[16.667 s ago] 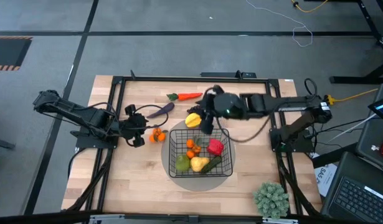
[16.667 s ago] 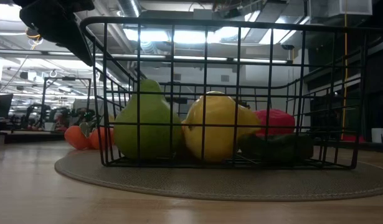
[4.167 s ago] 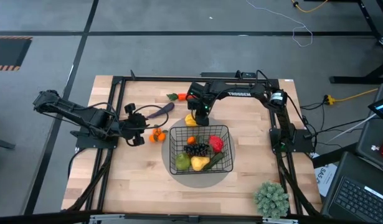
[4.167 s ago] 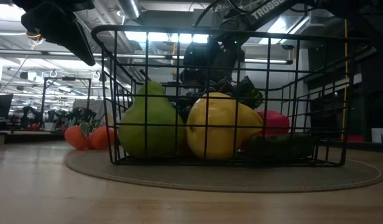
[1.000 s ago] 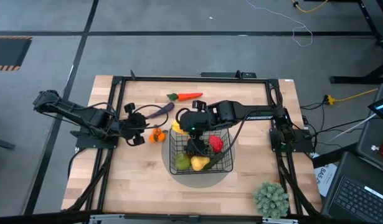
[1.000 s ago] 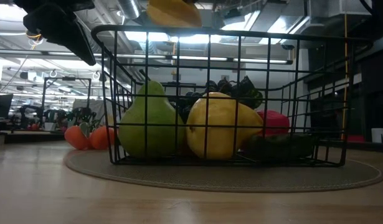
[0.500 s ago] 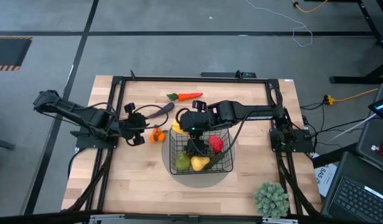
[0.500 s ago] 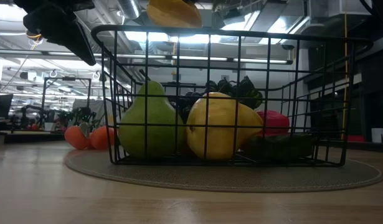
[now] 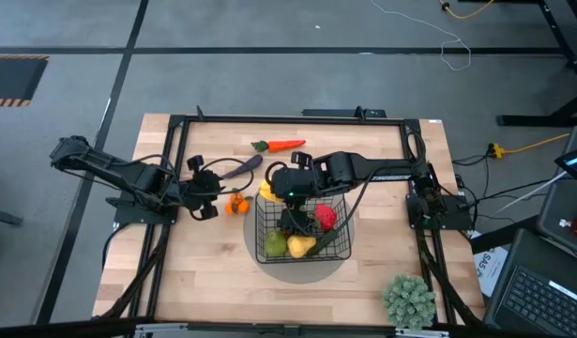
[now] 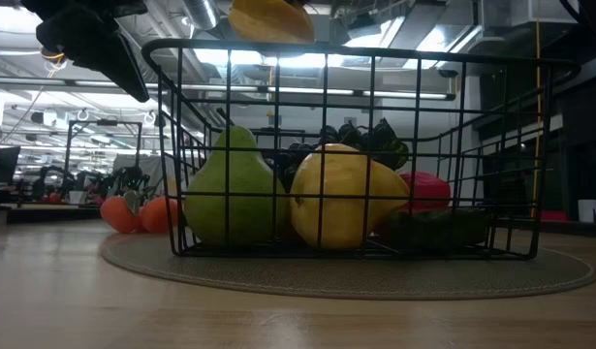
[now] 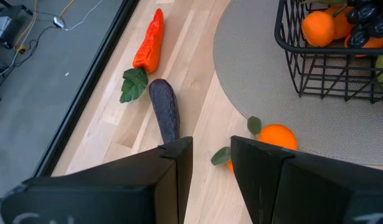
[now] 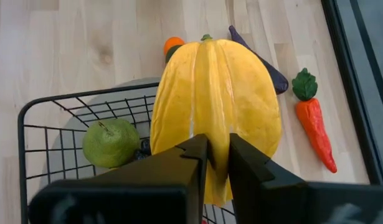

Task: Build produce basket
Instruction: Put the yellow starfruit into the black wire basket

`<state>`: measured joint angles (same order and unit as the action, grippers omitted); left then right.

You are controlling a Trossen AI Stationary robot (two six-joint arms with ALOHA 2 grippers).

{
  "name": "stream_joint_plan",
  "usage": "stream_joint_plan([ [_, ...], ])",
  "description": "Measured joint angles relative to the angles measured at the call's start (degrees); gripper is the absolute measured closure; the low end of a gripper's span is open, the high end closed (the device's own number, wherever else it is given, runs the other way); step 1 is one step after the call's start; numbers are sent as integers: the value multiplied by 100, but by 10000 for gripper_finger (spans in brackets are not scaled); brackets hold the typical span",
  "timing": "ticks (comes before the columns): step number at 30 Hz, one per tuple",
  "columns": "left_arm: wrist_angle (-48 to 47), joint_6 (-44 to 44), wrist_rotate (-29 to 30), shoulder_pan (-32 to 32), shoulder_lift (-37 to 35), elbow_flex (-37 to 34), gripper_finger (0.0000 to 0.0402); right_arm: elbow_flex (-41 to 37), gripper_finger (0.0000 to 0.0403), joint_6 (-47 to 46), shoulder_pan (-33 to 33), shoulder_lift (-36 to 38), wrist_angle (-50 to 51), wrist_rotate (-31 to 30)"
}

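The black wire basket (image 9: 303, 227) stands on a grey round mat (image 9: 260, 263) and holds a green fruit (image 10: 230, 189), a yellow fruit (image 10: 341, 199), dark grapes (image 10: 360, 136), a red pepper (image 9: 326, 218) and a cucumber (image 10: 433, 228). My right gripper (image 12: 217, 158) is shut on a yellow ribbed fruit (image 12: 213, 99) above the basket's far left corner. My left gripper (image 11: 211, 163) is open and empty beside the tangerines (image 9: 236, 203). The carrot (image 9: 280, 145) and the eggplant (image 9: 242, 167) lie on the table beyond. My right gripper pinches a ridge of the yellow ribbed fruit at its near end (image 12: 217, 134) between its two fingers. The fruit sticks out ahead of the fingers, lengthwise along them. It is lifted clear, above the basket's rim (image 10: 268, 19).
A bushy pale-green plant (image 9: 408, 300) stands at the table's near right corner. A black frame (image 9: 288, 119) runs round the table's edges. Bare wood lies at the near left and at the far right of the basket.
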<state>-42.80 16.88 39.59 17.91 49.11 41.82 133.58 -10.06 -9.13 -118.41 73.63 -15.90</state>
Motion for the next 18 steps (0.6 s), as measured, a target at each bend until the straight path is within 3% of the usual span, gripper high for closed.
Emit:
stream_joint_plan([
  [18, 2, 0, 0, 0, 0, 0, 304, -2, 348, 12, 0, -122, 118, 0],
])
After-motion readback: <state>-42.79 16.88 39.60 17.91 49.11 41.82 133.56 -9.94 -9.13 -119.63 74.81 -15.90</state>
